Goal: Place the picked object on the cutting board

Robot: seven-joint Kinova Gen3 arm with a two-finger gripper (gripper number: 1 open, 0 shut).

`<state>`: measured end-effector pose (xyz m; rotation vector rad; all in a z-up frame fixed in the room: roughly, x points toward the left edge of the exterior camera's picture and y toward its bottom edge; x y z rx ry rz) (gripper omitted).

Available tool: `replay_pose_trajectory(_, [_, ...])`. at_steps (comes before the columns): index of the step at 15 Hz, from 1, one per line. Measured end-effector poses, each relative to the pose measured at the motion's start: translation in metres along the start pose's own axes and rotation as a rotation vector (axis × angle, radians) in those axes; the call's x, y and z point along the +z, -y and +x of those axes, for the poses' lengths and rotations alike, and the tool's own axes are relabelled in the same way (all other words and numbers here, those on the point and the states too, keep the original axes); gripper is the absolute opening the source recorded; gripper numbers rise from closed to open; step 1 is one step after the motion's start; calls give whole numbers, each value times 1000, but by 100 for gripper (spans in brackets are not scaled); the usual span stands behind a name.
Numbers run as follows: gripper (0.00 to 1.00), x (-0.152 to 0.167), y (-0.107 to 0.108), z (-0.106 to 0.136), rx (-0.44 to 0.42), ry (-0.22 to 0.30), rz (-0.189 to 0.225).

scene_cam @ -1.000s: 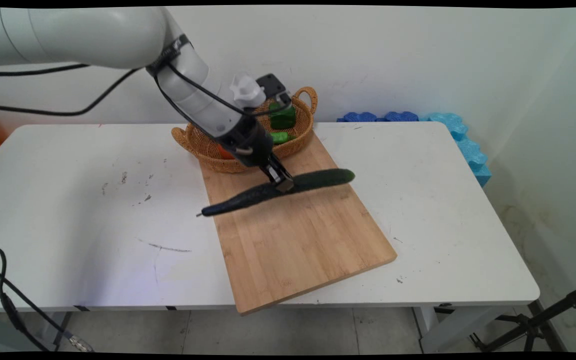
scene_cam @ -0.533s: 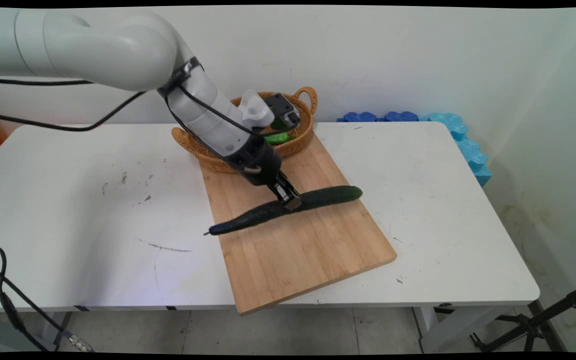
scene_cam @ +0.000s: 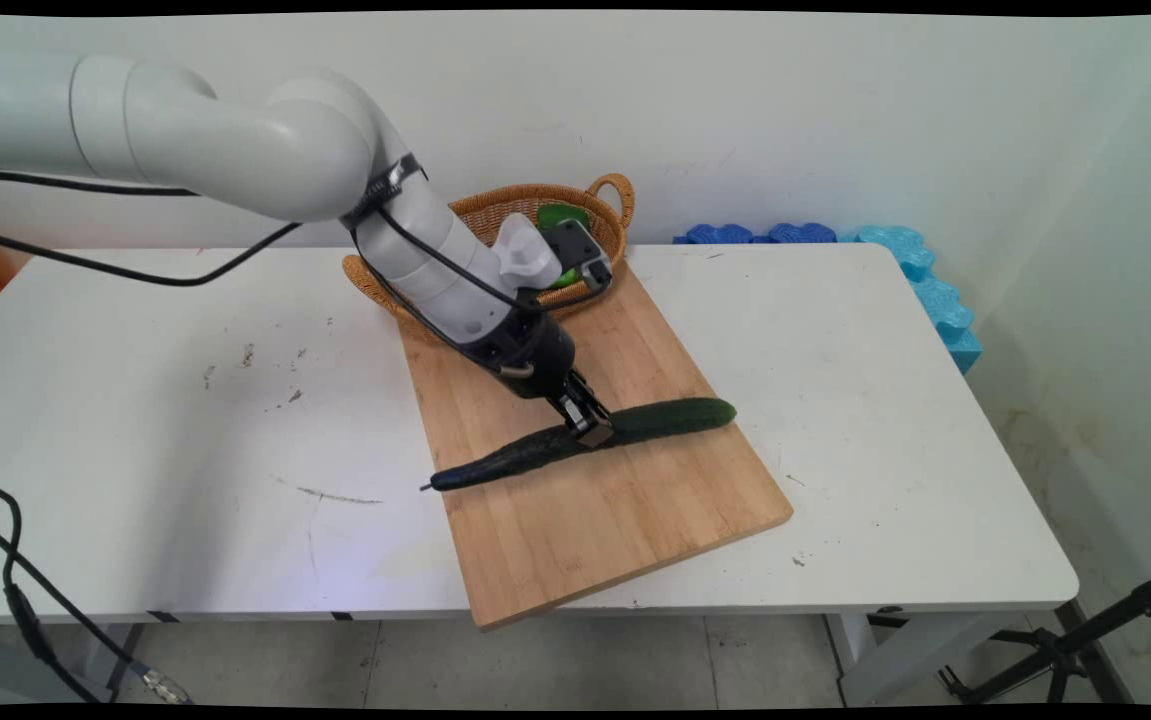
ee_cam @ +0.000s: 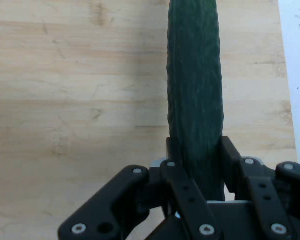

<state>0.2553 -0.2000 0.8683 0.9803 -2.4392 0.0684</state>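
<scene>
A long dark green cucumber lies crosswise just over the bamboo cutting board, its thin stem end pointing left past the board's left edge. My gripper is shut on the cucumber near its middle. In the hand view the cucumber runs straight up from between the black fingers, with the board's wood grain close behind it. Whether the cucumber touches the board I cannot tell.
A wicker basket with green vegetables stands at the board's far end, partly hidden by the arm. Blue foam pieces line the table's far right corner. Black cables hang at the left. A tripod leg stands at the lower right.
The gripper has carried the cucumber down and toward the near side, from just in front of the basket to low over the board's middle.
</scene>
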Motion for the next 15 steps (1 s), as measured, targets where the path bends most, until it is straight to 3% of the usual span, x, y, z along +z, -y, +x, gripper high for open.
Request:
replay_pose_trajectory(8, [0, 19, -4, -7, 46, -6, -3])
replay_pose_trajectory(9, [100, 20, -4, -8, 52, -7, -2])
replay_pose_trajectory(15, [100, 23, -3, -11, 97, -15, 1])
